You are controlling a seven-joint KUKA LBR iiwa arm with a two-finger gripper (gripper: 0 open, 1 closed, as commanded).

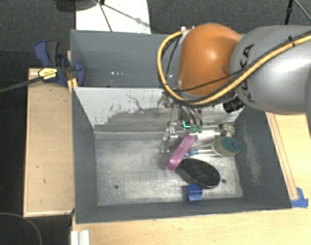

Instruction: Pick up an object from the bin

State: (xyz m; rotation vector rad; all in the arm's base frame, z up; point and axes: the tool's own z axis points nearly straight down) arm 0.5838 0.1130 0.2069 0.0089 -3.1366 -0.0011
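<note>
My gripper [177, 131] hangs below the arm's orange cover, low over the right half of the bin. A purple, elongated bar-like thing [180, 153] lies slanted directly beneath it, with its upper end up against the gripper. A black oval thing [199, 172] rests against the bar's lower end. Just right of the gripper are a silver cylinder [208, 136] and a round teal disc [229, 146].
A small blue block [195, 193] lies by the bin's front wall. The bin's left half shows bare scratched metal. The arm and its cables cover the bin's back right corner.
</note>
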